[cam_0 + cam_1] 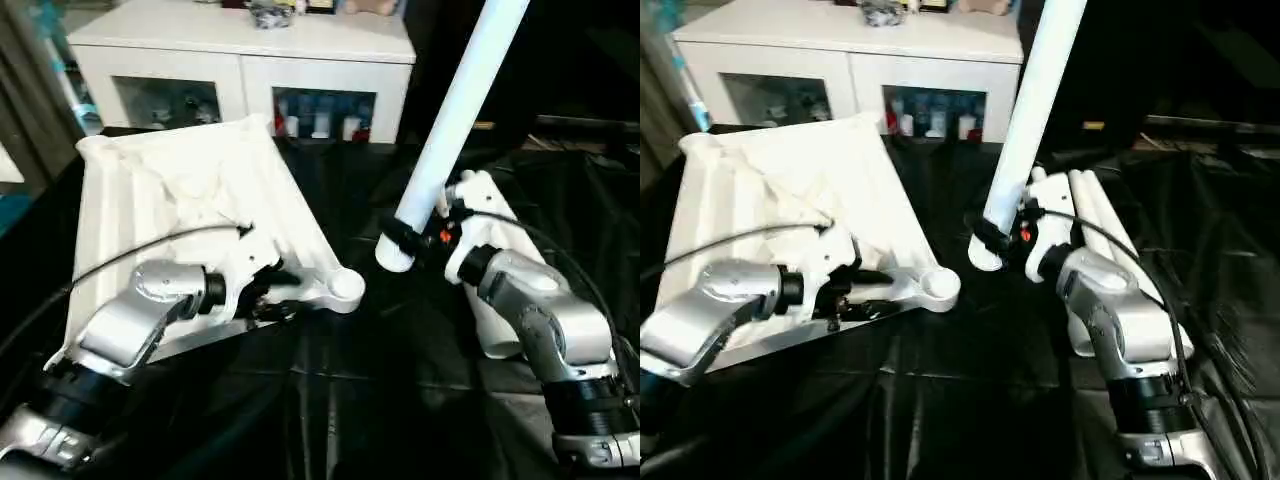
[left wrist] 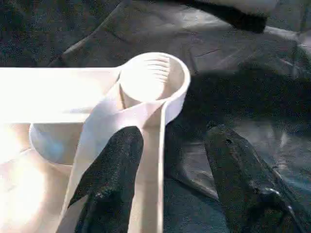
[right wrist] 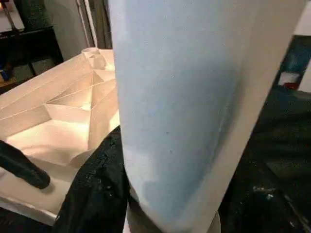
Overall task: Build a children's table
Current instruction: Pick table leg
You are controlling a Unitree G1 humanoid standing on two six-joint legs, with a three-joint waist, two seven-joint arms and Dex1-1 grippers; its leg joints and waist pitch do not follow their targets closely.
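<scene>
Black, crinkled plastic sheeting (image 1: 330, 400) covers the bench, shiny where the light catches its folds. On it, over to the robot's left, the white tabletop (image 1: 170, 200) lies tilted with its ribbed underside up, one round corner socket (image 1: 345, 287) jutting out toward the middle of the sheeting. The left claw (image 2: 167, 174) sits at that corner: one black finger lies on the white rib just behind the socket, the other stands off the edge over the black sheet, so the jaws are parted about halfway and straddle the tabletop's rim; I cannot tell whether they pinch it.

The right claw (image 1: 415, 238) holds a long white leg (image 1: 455, 110) near its lower end, gripped between the two black fingers. The leg slants up and away, its lower end hanging above the sheeting, near the socket but apart from it. More white legs (image 1: 1095, 215) lie together on the sheet behind the right forearm.

Against the far side of the room stands a low white cabinet (image 1: 240, 45) with glass fronts, small items behind the panes. Dark furniture sits off to the right.
</scene>
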